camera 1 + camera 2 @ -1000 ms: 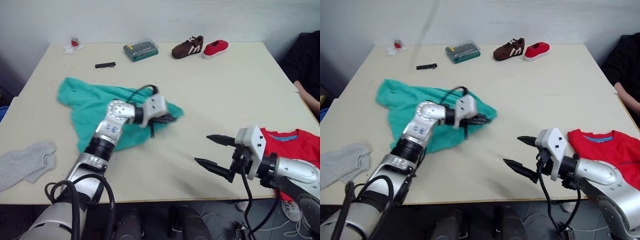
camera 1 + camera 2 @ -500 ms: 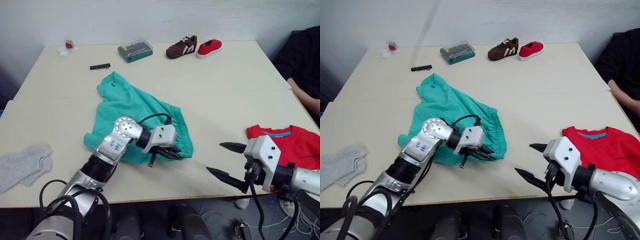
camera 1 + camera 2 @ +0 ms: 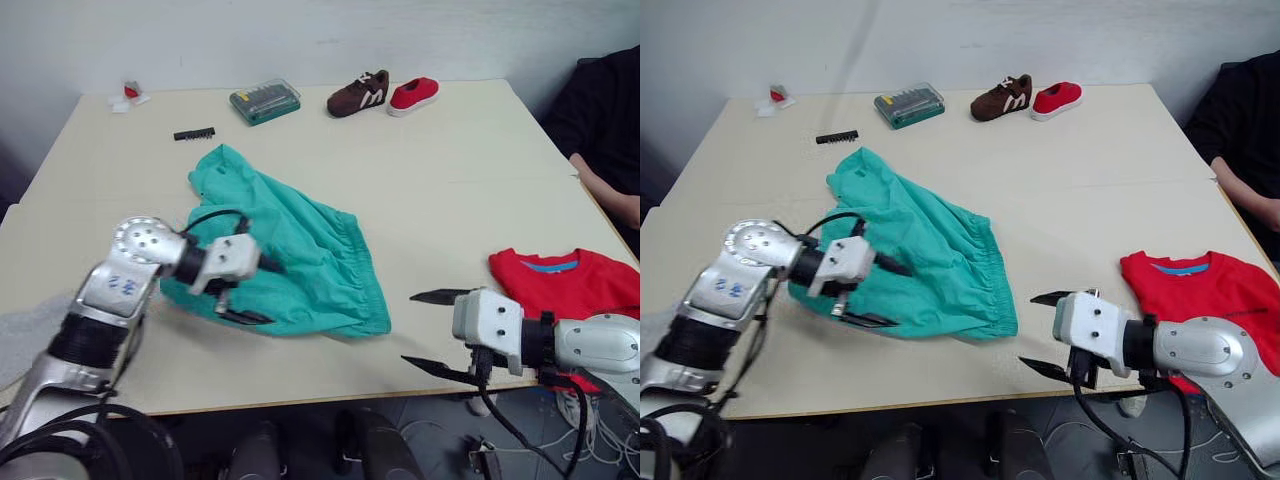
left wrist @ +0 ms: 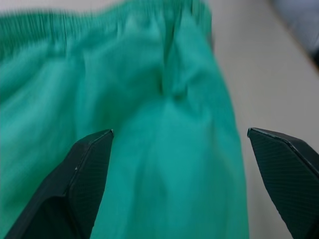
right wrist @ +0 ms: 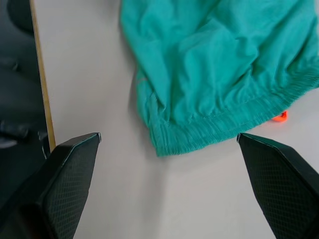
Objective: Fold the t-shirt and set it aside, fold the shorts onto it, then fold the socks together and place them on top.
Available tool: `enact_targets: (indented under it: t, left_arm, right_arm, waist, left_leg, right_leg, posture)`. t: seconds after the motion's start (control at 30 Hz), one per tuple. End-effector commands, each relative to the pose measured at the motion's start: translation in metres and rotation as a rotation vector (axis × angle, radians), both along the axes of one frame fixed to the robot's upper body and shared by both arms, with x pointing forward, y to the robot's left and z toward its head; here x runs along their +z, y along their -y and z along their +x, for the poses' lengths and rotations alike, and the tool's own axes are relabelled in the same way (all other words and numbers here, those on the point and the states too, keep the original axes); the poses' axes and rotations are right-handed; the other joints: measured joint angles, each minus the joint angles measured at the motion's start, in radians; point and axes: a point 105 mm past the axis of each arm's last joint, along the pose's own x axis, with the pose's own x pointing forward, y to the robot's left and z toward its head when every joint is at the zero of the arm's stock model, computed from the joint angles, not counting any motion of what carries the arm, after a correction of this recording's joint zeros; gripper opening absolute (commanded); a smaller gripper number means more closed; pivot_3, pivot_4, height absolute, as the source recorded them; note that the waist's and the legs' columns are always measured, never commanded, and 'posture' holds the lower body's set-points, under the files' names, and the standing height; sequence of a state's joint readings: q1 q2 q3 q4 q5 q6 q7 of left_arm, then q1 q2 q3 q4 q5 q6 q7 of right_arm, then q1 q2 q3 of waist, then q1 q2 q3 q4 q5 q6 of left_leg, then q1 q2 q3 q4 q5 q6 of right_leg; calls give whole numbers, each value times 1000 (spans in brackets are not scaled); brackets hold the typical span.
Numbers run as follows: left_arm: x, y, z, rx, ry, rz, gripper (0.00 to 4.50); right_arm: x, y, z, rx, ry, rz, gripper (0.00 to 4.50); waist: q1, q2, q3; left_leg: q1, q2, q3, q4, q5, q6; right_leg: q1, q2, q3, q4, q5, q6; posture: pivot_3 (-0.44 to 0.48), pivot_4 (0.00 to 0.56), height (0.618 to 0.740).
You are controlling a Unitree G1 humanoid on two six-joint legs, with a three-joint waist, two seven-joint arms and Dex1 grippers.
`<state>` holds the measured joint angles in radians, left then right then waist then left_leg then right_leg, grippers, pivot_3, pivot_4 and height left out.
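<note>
The teal-green shorts [image 3: 300, 255] lie crumpled in the middle of the table, waistband toward the front right. My left gripper [image 3: 258, 292] hovers open over their front left part, and the left wrist view has green cloth [image 4: 164, 124] under the spread fingers [image 4: 84, 169]. The red t-shirt [image 3: 570, 285] lies at the table's front right corner. My right gripper [image 3: 410, 330] stands open between the shorts and the t-shirt, holding nothing. Its wrist view takes in the waistband [image 5: 224, 119] and an orange drawstring end [image 5: 280, 117]. A grey sock [image 3: 25, 335] peeks out at the front left, partly behind my left arm.
At the table's far edge stand a brown shoe [image 3: 358, 93], a red shoe [image 3: 413, 94] and a green bit case [image 3: 264, 100]. A black bit strip [image 3: 194, 133] and small scraps [image 3: 128, 95] lie far left. A person's arm [image 3: 605, 190] is at the right edge.
My left gripper, shut on the shorts while dragging them toward the middle, has opened, let go and drawn back to the left. The right gripper stays open.
</note>
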<state>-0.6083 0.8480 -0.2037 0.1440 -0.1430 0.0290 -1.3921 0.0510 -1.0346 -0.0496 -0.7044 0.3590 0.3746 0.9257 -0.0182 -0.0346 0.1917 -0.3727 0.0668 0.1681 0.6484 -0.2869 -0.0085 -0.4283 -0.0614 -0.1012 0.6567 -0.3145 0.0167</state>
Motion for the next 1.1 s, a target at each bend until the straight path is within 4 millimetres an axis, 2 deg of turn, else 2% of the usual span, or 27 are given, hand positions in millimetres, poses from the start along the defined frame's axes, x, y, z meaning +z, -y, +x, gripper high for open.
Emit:
enact_targets:
  t: [0.03,0.3,0.5,0.67,0.77,0.87,1.07,1.1]
  left_arm:
    - [2,-25,-2,-26,103,88,4427]
    - [-26,-61,-11,0,167,260,4427]
    - [-27,-84,-1,81,259,352,4427]
    - [-21,-108,-4,178,261,360,4427]
    - [-19,-117,-6,220,253,352,4500]
    - [-19,-125,-9,239,241,368,3911]
    - [-22,-126,-9,264,220,353,1985]
    - [-23,-126,-8,264,217,354,1743]
  right_arm:
    - [-12,-4,7,83,99,-96,4500]
    - [-32,-25,29,131,202,-120,4500]
    - [-43,-36,45,115,255,-123,4500]
    - [-47,-38,53,120,286,-113,4500]
    - [-48,-39,54,128,287,-102,3870]
    - [-48,-41,55,133,286,-91,2900]
    - [-48,-43,60,131,288,-69,739]
    - [-48,-43,61,131,289,-68,514]
  waist:
    - [2,0,0]
    - [-1,0,0]
    - [-8,1,-1]
    - [-18,2,-2]
    - [-18,2,-2]
    - [-17,2,-2]
    - [-11,2,-2]
    - [-11,2,-2]
  left_leg:
    - [0,0,0,0,0,1]
    - [-1,0,2,1,-1,1]
    - [3,0,2,0,-1,2]
    - [5,3,2,-1,-1,2]
    - [5,4,3,-1,-1,0]
    - [5,4,3,-1,1,-3]
    - [4,4,3,-1,1,-2]
    - [4,4,3,-1,1,-2]
  right_leg:
    - [0,0,0,0,0,0]
    - [-1,-1,0,0,0,0]
    - [1,-1,0,2,0,-1]
    - [0,0,0,4,2,-5]
    - [-1,2,0,5,1,-7]
    - [-1,2,0,6,1,-7]
    - [-2,2,0,6,0,-7]
    - [-2,1,0,6,0,-7]
  posture:
    - [0,150,740]
    - [0,150,740]
    - [0,150,740]
    - [0,150,740]
    - [0,150,740]
    - [0,150,740]
    - [0,150,740]
    - [0,150,740]
